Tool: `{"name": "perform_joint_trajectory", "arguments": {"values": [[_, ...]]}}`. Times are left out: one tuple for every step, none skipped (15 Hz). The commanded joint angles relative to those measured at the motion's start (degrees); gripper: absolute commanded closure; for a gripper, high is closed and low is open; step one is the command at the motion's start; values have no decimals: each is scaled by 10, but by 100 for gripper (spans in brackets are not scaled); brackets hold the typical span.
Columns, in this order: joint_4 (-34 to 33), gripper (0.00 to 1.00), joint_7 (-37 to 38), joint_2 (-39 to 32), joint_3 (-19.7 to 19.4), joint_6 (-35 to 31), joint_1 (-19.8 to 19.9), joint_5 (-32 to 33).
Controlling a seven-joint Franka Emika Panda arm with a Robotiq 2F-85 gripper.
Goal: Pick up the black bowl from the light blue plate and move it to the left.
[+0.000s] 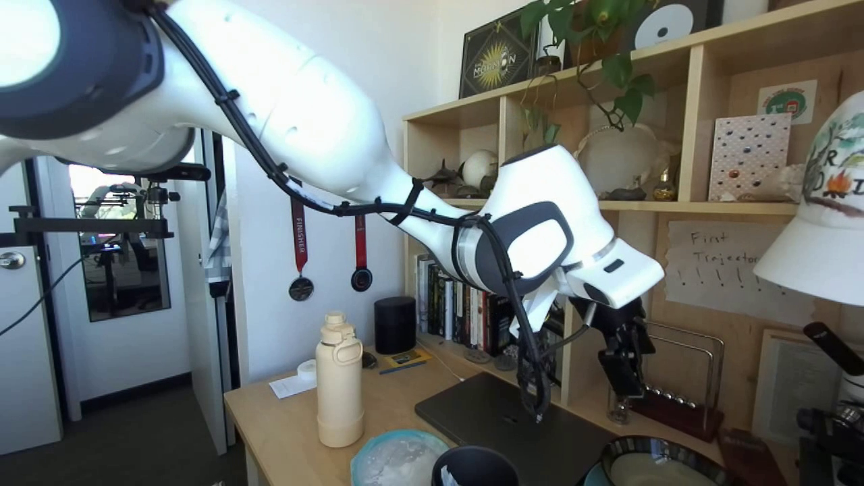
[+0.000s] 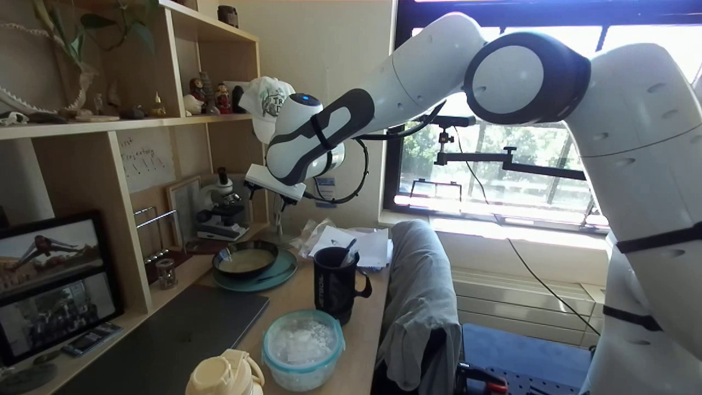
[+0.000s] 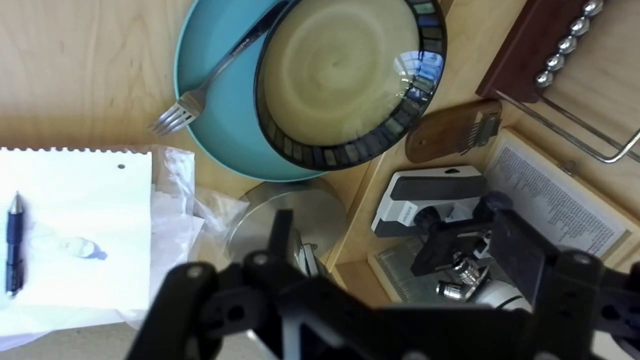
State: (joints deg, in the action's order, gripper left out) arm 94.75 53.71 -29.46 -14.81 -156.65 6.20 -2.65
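Note:
The black bowl (image 3: 345,75) has a tan inside and a dark tiled rim. It sits upright on the light blue plate (image 3: 225,125), towards one side of it. The bowl also shows in both exterior views (image 1: 661,466) (image 2: 247,260), and the plate (image 2: 236,284) shows under it. In the wrist view my gripper (image 3: 400,245) is open with nothing between its fingers. It hangs in the air above the table, off to the side of the bowl, with the microscope below the fingers. The gripper (image 1: 631,368) is also raised in an exterior view.
A fork (image 3: 195,102) lies on the plate. Around it are a microscope (image 3: 430,195), a round metal base (image 3: 300,215), a notepad (image 3: 75,215) and a Newton's cradle (image 1: 682,405). A black mug (image 2: 334,285), lidded container (image 2: 301,351), laptop (image 1: 513,418) and cream bottle (image 1: 339,385) stand nearby.

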Motion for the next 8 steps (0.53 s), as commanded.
{"name": "perform_joint_trajectory", "arguments": {"values": [[-40,0,27,-44,-11,-10,-3,-20],[-43,0,27,-54,-9,-13,0,-28],[-47,0,29,-62,-11,-15,1,-34],[-48,0,28,-69,-8,-18,3,-43],[-50,0,27,-77,-8,-22,4,-50],[-51,0,29,-84,-9,-24,4,-56],[-51,0,29,-90,-8,-25,6,-64],[-50,0,30,-96,-7,-29,8,-70]]}}
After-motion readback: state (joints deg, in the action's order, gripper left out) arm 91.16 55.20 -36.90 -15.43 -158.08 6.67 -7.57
